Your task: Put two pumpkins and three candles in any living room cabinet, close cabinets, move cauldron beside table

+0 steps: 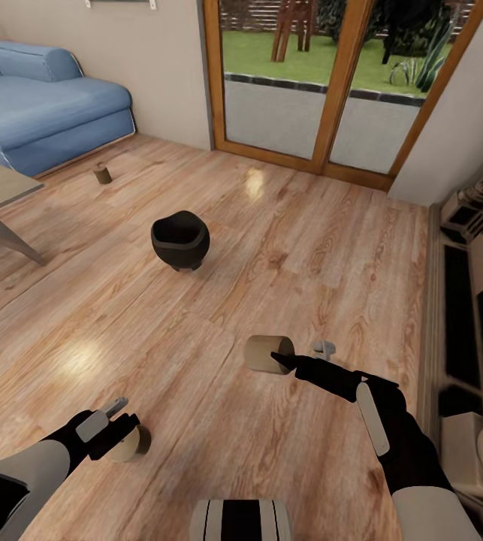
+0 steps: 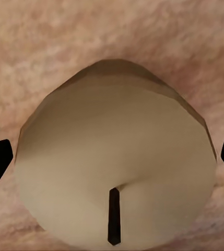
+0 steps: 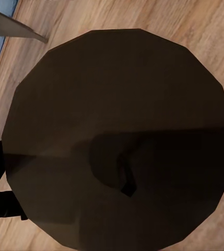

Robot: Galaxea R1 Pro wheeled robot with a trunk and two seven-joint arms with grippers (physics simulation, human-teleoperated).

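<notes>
Wood-plank floor (image 1: 286,248); blue sofa (image 1: 38,105) upper left; wood-framed glass doors (image 1: 331,83) top centre, lawn beyond.

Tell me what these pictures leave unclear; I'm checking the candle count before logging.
- Left gripper: its candle is mostly behind it in the head view.
- Right candle: so close in the right wrist view that the jaws' grip is unreadable.
- Far candle: too small for detail.
- Cabinet: cut by the head view's edge.
</notes>
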